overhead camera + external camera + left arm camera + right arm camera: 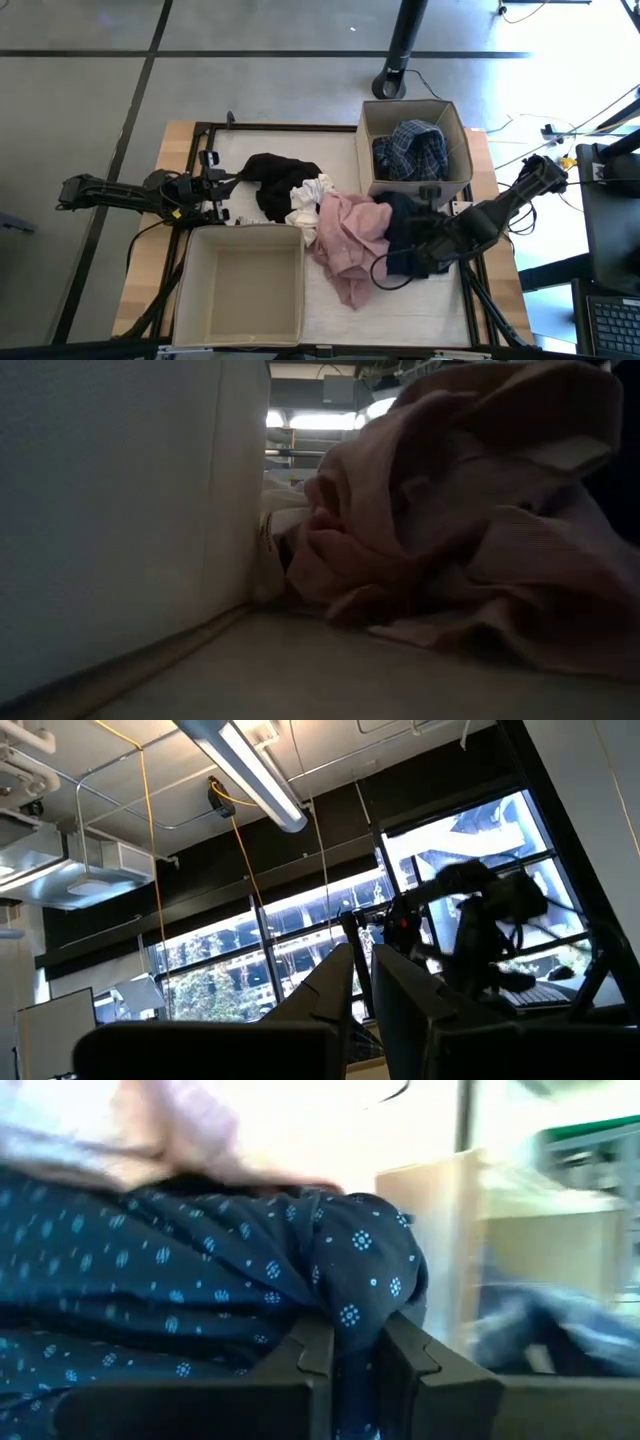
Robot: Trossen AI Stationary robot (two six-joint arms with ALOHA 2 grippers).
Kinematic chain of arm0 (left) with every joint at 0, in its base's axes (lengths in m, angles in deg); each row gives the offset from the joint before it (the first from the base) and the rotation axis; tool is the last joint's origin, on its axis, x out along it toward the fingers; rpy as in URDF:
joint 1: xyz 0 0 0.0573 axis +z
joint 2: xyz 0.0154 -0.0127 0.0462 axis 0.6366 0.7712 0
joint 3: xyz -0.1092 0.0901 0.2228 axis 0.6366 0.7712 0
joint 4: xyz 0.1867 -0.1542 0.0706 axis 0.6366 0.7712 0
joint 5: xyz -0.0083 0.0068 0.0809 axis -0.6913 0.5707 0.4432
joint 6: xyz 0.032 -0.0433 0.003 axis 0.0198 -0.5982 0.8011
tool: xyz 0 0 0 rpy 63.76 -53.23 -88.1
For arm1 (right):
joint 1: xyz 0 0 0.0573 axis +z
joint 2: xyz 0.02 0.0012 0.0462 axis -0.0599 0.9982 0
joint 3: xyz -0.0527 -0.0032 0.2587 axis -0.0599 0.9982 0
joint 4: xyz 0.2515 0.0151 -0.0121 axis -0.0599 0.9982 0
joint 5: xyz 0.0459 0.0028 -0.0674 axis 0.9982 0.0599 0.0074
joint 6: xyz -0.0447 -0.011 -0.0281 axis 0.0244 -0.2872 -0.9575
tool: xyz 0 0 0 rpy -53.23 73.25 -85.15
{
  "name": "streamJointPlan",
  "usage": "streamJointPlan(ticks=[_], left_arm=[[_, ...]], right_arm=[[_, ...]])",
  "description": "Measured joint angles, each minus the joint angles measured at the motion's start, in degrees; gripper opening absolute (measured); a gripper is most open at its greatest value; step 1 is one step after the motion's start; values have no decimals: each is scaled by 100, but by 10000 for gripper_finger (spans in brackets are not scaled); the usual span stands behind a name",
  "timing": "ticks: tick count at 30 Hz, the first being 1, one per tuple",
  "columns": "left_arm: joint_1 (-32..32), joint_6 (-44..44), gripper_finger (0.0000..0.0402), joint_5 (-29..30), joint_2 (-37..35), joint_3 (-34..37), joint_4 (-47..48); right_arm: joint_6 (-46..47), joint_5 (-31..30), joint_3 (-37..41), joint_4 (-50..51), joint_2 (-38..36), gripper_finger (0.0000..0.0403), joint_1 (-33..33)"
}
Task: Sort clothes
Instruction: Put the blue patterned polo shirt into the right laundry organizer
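A pile of clothes lies mid-table: a black garment (278,182), a small white piece (310,200), a dusty pink garment (345,240) and a navy dotted piece (400,228). The pink garment fills the low view (450,510). A blue plaid shirt (410,150) lies in the far beige box (462,140). My right gripper (418,250) is shut on the navy dotted piece (200,1280). My left gripper (222,186) is shut at the left end of the black garment, tipped up toward the ceiling (365,995). I cannot tell whether it touches the garment. My right gripper pinches a bunched fold of the navy dotted piece (352,1330) between its two fingers, coming down at a slant from the table's right side. The fold bulges out past the fingertips. The rest of the piece lies under the edge of the pink garment.
An empty beige box (240,290) stands at the near left, and its wall fills the left of the low view (120,510). The far box stands at the back right, just beyond my right gripper. A black frame (280,128) runs round the table top.
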Motion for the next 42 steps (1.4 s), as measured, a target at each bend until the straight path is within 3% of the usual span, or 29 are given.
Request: streamJointPlan(ticks=[7,18,23,33,42], left_arm=[[0,-21,31,-1,0,0,2],[0,-41,31,-1,-1,0,3],[1,-41,31,-1,0,0,4],[2,-39,31,-1,-1,0,4],[2,-38,31,-1,0,0,4]], right_arm=[[-337,-1146,-908,394,-11,37,-2],[-1842,-2862,-2452,386,-13,37,-2],[-2962,-3533,-3221,20,-13,37,-80],[-6529,-3970,-4409,-2156,-13,37,-1016],[-9792,-3443,-4903,-5197,-15,38,-2113]])
